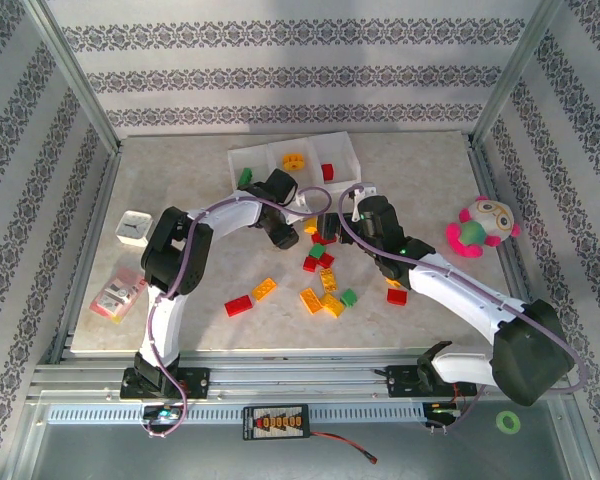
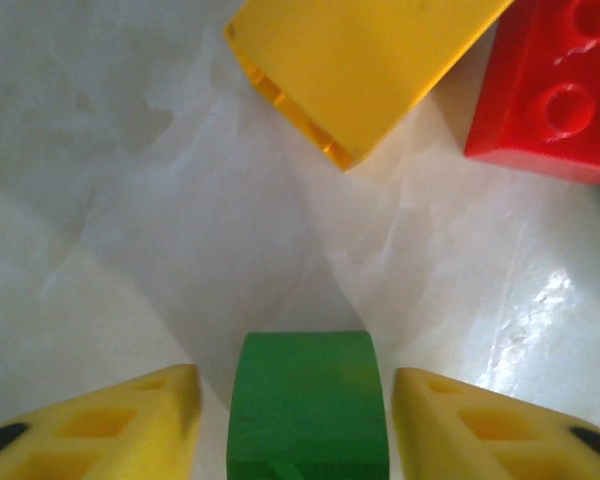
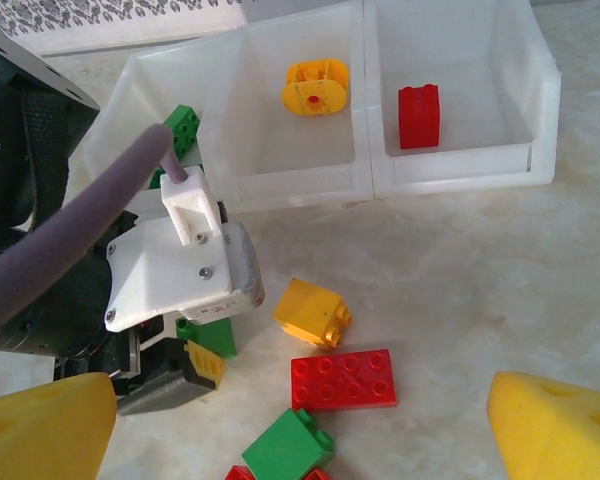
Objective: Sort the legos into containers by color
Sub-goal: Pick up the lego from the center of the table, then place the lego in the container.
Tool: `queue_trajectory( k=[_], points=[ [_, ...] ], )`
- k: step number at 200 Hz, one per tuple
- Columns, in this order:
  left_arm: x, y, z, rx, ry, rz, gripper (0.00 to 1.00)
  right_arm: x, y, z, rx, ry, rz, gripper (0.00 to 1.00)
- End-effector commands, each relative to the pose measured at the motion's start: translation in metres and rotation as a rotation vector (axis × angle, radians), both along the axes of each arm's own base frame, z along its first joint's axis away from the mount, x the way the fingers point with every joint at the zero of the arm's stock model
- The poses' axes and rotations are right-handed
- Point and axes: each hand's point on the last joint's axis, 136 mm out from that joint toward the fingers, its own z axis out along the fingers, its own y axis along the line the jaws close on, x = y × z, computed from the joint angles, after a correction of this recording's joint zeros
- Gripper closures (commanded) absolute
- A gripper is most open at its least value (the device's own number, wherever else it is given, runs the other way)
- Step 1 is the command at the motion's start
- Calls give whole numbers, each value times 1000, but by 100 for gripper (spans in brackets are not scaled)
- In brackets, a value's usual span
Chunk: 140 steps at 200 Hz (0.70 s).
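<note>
Green brick point(image 2: 308, 405) lengthwise between left fingers point(image 2: 100, 430).

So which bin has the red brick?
The right-end translucent white bin, holding one red studded brick; the middle bin holds a yellow piece, the left bin a green brick.

Bright, even overhead light; shadows under the arms point(image 1: 460, 295) are soft in the top view, its frame posts point(image 1: 77, 72) leaning at the edges. In the left wrist view, the left gripper's fingertips point(image 2: 90, 430) and the green brick point(image 2: 305, 400) between the jaws are blurred; a grey shadow fans ahead, with glare, perhaps a lamp's, ahead-right. The right gripper's fingertips point(image 3: 40, 430) blur; the containers point(image 3: 460, 170) beyond are sharp.
</note>
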Motion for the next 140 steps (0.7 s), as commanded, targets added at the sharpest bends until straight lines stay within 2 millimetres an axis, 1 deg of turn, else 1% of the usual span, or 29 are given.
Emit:
queue_trajectory(
  k=[1,7,23,51,76,97,112,140],
  points=[
    [0,3,4,34,2,3,59,0,-11,8,-16,-25,-27,5],
    [1,3,6,33,0,2,66,0,-11,9,-17,-28,-29,5],
    [2,3,16,25,-20,5,76,-1,-12,12,-15,-31,-30,5],
    [3,5,46,7,-82,10,76,-2,-12,14,-5,-34,-29,5],
    [14,13,80,-20,-171,64,76,-1,-10,12,-2,-29,-25,5],
    [35,27,105,-48,-233,181,78,0,-6,9,2,-23,-16,4],
    [56,41,122,-67,-292,302,79,1,-4,6,6,-17,-14,4],
    [90,68,140,-79,-366,502,81,1,-1,5,8,-15,-9,4]
  ],
)
